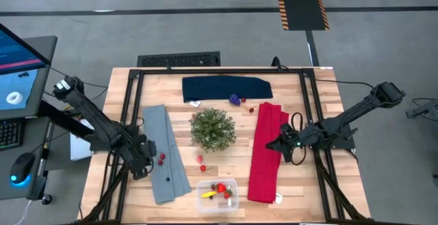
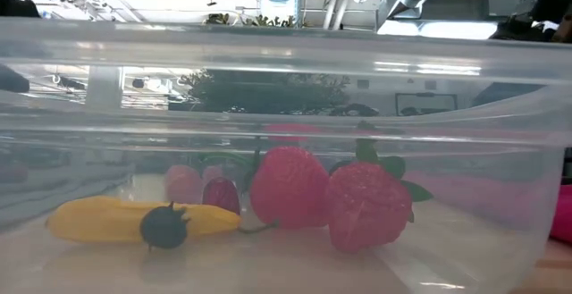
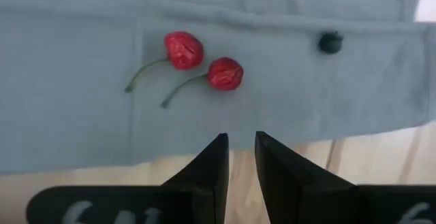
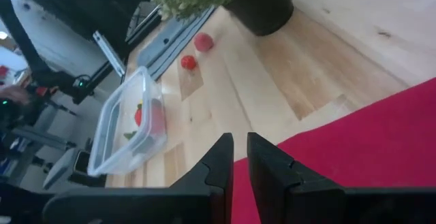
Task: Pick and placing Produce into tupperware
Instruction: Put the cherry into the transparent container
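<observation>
Clear plastic tupperware (image 1: pixel 217 195) sat at the table's near edge, below the potted plant (image 1: pixel 213 128), with red and yellow fruit already inside. From above, the left gripper (image 1: pixel 145 158) hung over the grey cloth (image 1: pixel 165 152), just beside a pair of cherries (image 1: pixel 161 159); a dark berry (image 1: pixel 168 179) lay nearer the front on the same cloth. Two red berries (image 1: pixel 201 162) rested on bare wood between plant and box. The right gripper (image 1: pixel 282 143) waited over the red cloth (image 1: pixel 267 152).

Low view, through the box wall: two strawberries (image 2: pixel 332 197), a banana (image 2: pixel 134 220), a small dark berry (image 2: pixel 164 227).

Left wrist view: jaws narrow, holding nothing, fingertips (image 3: pixel 216 154) short of the cherries (image 3: pixel 203 62) and their thin stems.

Right wrist view: jaws narrow and empty above red fabric; box (image 4: pixel 127 122) and loose berries (image 4: pixel 196 51) well apart from it.

Risk, as I judged it: with so narrow a gap, the fingers could push the cherries along the cloth, or pinch a fold of fabric with the fruit and drag it.
</observation>
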You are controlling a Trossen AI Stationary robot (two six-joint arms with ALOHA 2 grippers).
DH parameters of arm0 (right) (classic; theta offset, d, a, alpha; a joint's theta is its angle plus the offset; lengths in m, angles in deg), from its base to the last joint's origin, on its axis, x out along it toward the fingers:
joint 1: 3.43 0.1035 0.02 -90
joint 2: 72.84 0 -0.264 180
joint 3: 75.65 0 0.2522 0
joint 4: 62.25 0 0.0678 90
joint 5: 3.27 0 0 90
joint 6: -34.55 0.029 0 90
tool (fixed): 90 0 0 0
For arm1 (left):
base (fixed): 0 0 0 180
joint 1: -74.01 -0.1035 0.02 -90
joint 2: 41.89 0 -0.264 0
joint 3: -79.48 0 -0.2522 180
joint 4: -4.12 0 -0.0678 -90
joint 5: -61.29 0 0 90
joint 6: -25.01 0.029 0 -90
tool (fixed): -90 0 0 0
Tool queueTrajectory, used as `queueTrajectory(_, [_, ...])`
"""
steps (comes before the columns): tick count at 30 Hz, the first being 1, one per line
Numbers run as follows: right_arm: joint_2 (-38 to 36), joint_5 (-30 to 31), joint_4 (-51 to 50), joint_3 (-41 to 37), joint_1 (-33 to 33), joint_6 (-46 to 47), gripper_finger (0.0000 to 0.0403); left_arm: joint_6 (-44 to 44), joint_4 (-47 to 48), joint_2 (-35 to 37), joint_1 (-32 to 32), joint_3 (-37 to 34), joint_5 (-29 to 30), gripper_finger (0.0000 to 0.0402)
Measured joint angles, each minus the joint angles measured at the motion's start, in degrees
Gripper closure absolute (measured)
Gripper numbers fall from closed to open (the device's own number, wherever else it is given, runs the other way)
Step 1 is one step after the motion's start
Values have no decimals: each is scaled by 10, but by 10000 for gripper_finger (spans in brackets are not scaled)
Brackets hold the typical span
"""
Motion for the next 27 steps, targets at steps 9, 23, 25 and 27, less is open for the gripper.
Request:
queueTrajectory(9, [0, 2, 1, 0, 33, -22, 337, -24, -68, -63, -8, 0, 23, 340])
queueTrajectory(23, [0, 7, 4, 0, 27, -101, 337, -40, -71, -70, -35, 0, 36, 239])
queueTrajectory(25, [0, 7, 4, 0, 27, -103, 337, -47, -71, -70, -42, 0, 36, 229])
queueTrajectory(27, [0, 7, 4, 0, 27, -104, 337, -52, -71, -70, -50, 0, 36, 226])
